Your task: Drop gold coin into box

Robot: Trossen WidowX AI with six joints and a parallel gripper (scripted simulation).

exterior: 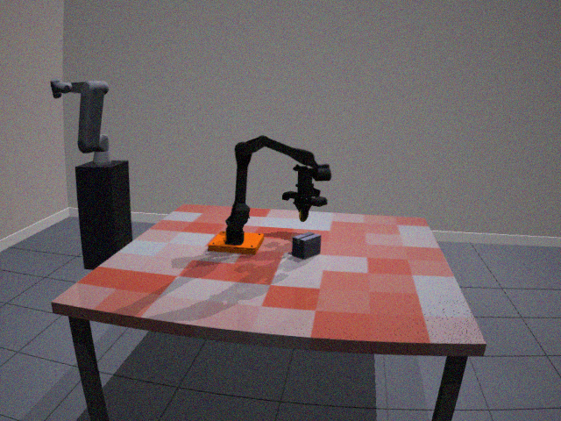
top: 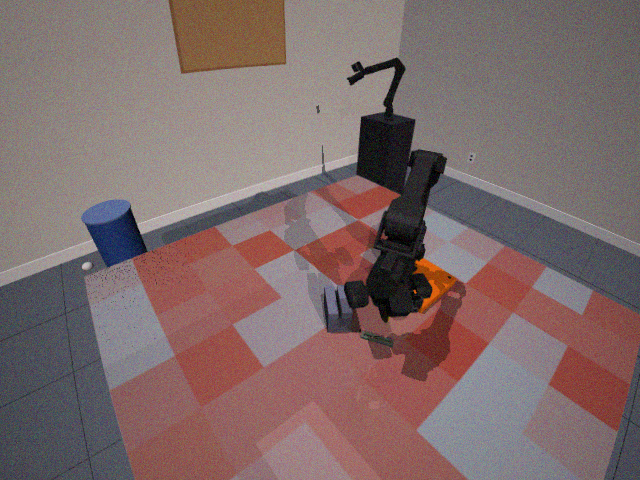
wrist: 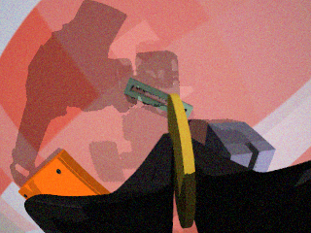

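The table [exterior: 371, 317] has a glossy, speckled top. The coin [wrist: 182, 155] looks smooth, matt yellow; the gripper [wrist: 183, 210] matt black; the box [exterior: 306, 245] dull grey.

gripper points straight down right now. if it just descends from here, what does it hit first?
Probably bare table, with the held coin touching first. In the exterior view the gripper hangs behind the grey box, not over it; depth is uncertain.
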